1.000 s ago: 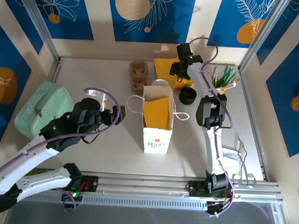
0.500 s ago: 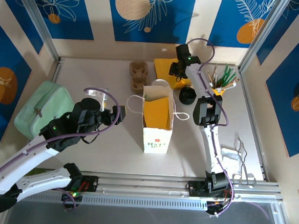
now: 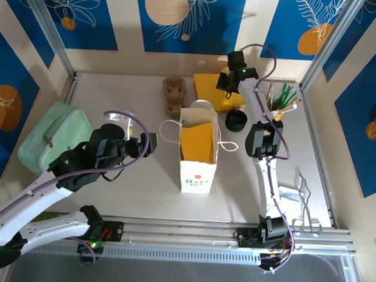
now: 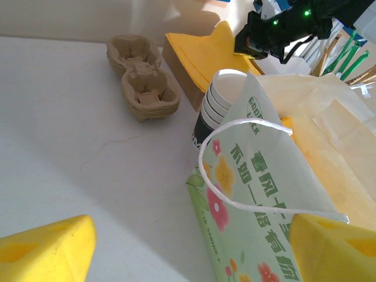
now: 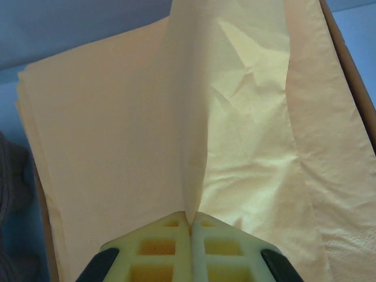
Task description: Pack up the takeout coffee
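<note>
Count one paper bag (image 3: 198,156) upright at mid-desk, mouth open, with two white cord handles. Count one stack of white cups (image 4: 226,97) just behind the bag's far side; make out four rims there. Log one stack of cardboard carriers (image 3: 172,93) far and left of the bag, two wells across; cannot count the layers. Note one pile of black lids (image 3: 235,121) just right of the bag's far end. See one napkin stack (image 3: 211,84), yellow, in a brown box at the far edge of the desk (image 3: 152,190). Find the right claw (image 5: 190,218) over that stack, fingers pressed together and clamped on one yellow napkin (image 5: 235,88), the sheet drawn up into a sharp ridge above the rest. Find the left claw (image 3: 150,141) just left of the bag, fingers wide apart, pointed at the bag's printed side. Mark one pale green pouch (image 3: 51,135) at the left edge and one holder of stirrers (image 3: 280,97) at far right. Cannot tell where the takeout coffee sits.
</note>
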`<state>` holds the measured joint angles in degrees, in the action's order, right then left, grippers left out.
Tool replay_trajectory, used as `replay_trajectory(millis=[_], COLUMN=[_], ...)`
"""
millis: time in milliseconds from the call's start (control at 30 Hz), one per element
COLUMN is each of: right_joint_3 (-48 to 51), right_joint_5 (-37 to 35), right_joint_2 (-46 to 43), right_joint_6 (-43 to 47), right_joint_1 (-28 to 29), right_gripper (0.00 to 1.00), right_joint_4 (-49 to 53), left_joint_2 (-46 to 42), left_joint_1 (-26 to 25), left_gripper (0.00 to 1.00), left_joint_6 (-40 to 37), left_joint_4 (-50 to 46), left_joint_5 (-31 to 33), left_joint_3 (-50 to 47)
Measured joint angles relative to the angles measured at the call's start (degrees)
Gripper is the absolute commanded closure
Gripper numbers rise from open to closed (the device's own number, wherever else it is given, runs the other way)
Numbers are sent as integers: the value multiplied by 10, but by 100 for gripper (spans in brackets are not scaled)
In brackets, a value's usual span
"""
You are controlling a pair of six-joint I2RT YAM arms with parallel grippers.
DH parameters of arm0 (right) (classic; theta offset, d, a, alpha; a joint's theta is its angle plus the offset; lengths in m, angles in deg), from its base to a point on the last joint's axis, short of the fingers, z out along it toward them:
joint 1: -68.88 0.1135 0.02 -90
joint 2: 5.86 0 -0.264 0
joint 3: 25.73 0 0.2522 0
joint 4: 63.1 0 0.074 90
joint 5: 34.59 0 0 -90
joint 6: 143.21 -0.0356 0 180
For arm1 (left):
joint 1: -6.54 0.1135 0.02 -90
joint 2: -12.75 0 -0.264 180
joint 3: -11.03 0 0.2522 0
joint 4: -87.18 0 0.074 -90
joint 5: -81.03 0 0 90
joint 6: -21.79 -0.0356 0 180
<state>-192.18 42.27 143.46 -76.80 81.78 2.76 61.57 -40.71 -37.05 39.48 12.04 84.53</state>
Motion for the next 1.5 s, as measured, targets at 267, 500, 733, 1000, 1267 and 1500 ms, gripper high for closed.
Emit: replay_trajectory(millis=[267,500,733,1000,1267,1500], right_joint_3=[0,0,5,156,405,610], right_joint_5=[22,57,154,338,404,306], right_joint_2=[-52,-169,-292,-485,-670,-853], right_joint_6=[1,3,-18,-106,-196,-249], right_joint_1=[-1,-3,-12,-24,32,135], right_gripper=[100,100,100,100,100,100], right_joint_4=[16,43,88,71,-19,-99], left_joint_2=[-12,-16,-16,-4,15,12], left_joint_1=[0,0,0,0,0,0], left_gripper=[15,14,14,14,15,15], left_joint_6=[0,1,5,16,35,52], left_joint_4=[0,-2,-4,7,27,49], left_joint_5=[0,-2,-15,-43,-87,-110], left_joint_3=[0,-1,-1,-4,-8,-29])
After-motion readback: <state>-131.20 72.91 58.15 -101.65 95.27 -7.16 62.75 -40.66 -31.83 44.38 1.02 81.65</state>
